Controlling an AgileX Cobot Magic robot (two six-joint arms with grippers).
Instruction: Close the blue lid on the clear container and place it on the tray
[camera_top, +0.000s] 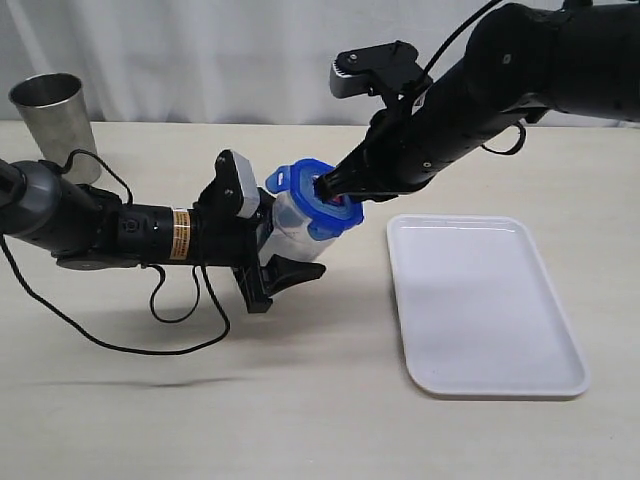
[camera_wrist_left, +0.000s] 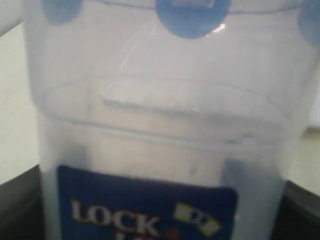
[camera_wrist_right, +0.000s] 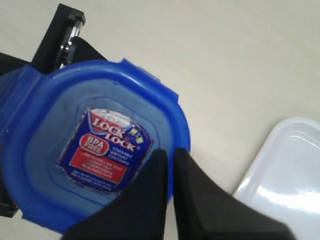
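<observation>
- Bare table (camera_top: 300, 430) fills the front, and 1 black cable (camera_top: 110, 347) loops across it on the left.
- White tray (camera_top: 480, 300) lies flat on the table to the right.
- Left hand (camera_top: 272, 240) grips the clear container (camera_wrist_left: 160, 140) by its sides. It holds the container tilted above the table, just left of the tray and not touching it.
- Blue lid (camera_wrist_right: 100, 115) sits over the container's mouth, with its red-and-white sticker facing outward.
- Right hand (camera_wrist_right: 170, 160) has its 2 fingers pressed together, with the tips on the lid's top beside the sticker.
- Grey steel cup (camera_top: 55, 115) stands upright at the far left, well apart, in front of a pale curtain (camera_top: 250, 50).
</observation>
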